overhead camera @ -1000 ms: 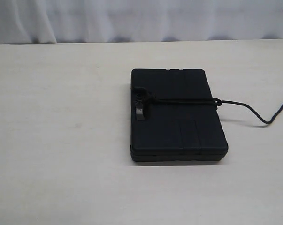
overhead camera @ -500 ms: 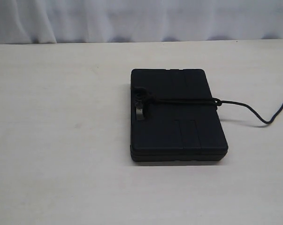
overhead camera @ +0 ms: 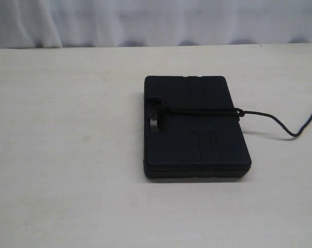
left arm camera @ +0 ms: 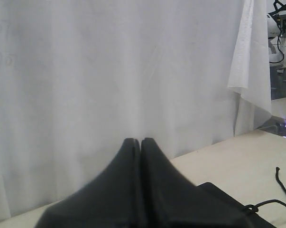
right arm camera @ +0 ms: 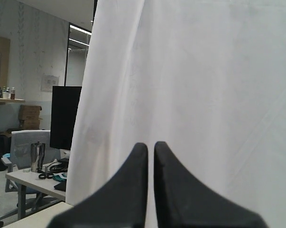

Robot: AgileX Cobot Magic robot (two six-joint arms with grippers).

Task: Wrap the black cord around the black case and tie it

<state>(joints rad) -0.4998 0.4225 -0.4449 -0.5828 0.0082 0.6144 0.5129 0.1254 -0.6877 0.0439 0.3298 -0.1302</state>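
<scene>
A pale wood-grain table (overhead camera: 68, 155) fills the exterior view, with a white curtain (overhead camera: 145, 20) hanging along its far edge. The black case (overhead camera: 197, 150) lies flat on the table, right of the middle, with its handle cutout (overhead camera: 154, 118) on the left side. The black cord (overhead camera: 202, 110) runs in a taut line across the top of the case. At the handle cutout it bunches into a bulky knot, and at the case's right edge it ends in a smaller knot. From that knot a loose tail trails over the table to the right, dips, then curves up to the frame's right border. A small grey patch shows in the cutout; what it is cannot be told.

In the left wrist view the left gripper (left arm camera: 141, 141) faces the curtain (left arm camera: 109, 71). Its two black fingers are pressed flat together with nothing between them. Past them a corner of the black case (left arm camera: 218, 194) shows on the table (left arm camera: 237, 156), with the black cord (left arm camera: 263, 205) knotted at its edge and the tail lying beyond.

In the right wrist view the right gripper (right arm camera: 151, 146) also points at the curtain (right arm camera: 204, 95). Its fingers are closed to a thin slit and grip nothing. Past the curtain's edge an office shows: a dark monitor (right arm camera: 66, 116), a metal cup (right arm camera: 37, 156) on a desk, and cardboard boxes (right arm camera: 30, 116).
</scene>
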